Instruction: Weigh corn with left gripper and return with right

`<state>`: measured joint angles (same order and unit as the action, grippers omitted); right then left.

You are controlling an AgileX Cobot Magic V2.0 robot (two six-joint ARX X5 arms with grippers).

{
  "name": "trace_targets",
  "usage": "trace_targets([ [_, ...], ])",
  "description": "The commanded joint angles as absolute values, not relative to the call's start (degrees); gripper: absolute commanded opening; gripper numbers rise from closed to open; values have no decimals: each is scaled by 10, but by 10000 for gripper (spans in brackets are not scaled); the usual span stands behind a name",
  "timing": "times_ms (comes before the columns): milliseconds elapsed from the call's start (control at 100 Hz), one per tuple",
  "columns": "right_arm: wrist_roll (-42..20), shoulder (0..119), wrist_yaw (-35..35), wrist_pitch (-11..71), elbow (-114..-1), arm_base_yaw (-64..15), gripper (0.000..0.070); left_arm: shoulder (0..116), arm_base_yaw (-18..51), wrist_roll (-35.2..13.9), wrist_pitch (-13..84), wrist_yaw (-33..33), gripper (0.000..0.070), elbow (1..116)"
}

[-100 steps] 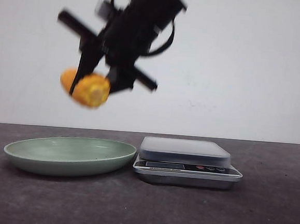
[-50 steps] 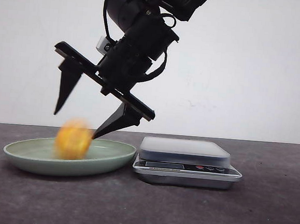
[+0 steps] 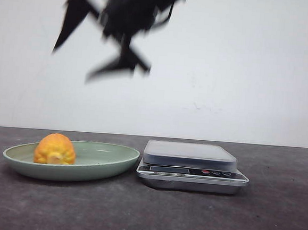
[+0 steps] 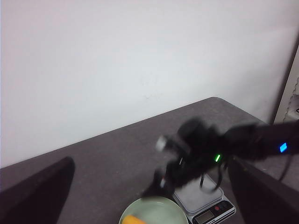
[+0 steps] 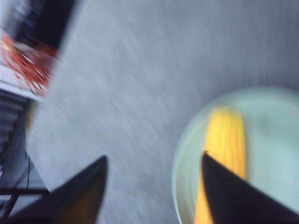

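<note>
We see the right gripper (image 3: pixel 72 63) high above the worktop (image 3: pixel 274 220), motion-blurred, its jaws spread wide and holding nothing. The left gripper (image 4: pixel 149 205) shows only in its own wrist view, jaws likewise spread and empty. Below, the corn (image 3: pixel 55 149) sits dome-up in the left half of the green plate (image 3: pixel 113 162). Just beside the plate's right rim stands the scale (image 3: pixel 192 166), its platform bare.

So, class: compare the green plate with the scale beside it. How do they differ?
The green plate is round, shallow and pale green; the scale is boxy and silver-grey. The plate holds the corn; the scale's platform holds nothing. Both sit on the dark table, side by side.
</note>
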<state>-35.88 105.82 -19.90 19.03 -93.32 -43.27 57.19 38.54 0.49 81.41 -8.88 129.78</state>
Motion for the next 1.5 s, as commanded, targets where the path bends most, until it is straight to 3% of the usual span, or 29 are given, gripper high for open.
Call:
trace_targets([
  [0,-285,1014,-186,197,-966,-432,169,576,390,8,836,-89,620,1310],
  [80,-229,958,-167,217,-975,-429,4,576,390,5,836,-92,618,1310],
  [260,-77,823,-56,311,-975,-433,0,576,390,1,836,-92,481,1310],
  [410,-46,734,21,386,-972,-439,0,576,390,-34,835,-93,402,1310],
  [680,53,564,81,370,-876,-439,0,565,390,-112,835,-121,8,1305],
  [840,76,436,80,315,-731,-439,0,528,389,-117,835,-121,0,1254],
  [1070,46,254,102,258,-533,-438,0,454,390,-141,815,-147,0,1107],
  [1340,47,188,104,287,-513,-438,0,428,390,-227,829,-135,0,1023],
  [1490,47,185,106,287,-514,-438,0,428,390,-237,828,-131,0,1023],
])
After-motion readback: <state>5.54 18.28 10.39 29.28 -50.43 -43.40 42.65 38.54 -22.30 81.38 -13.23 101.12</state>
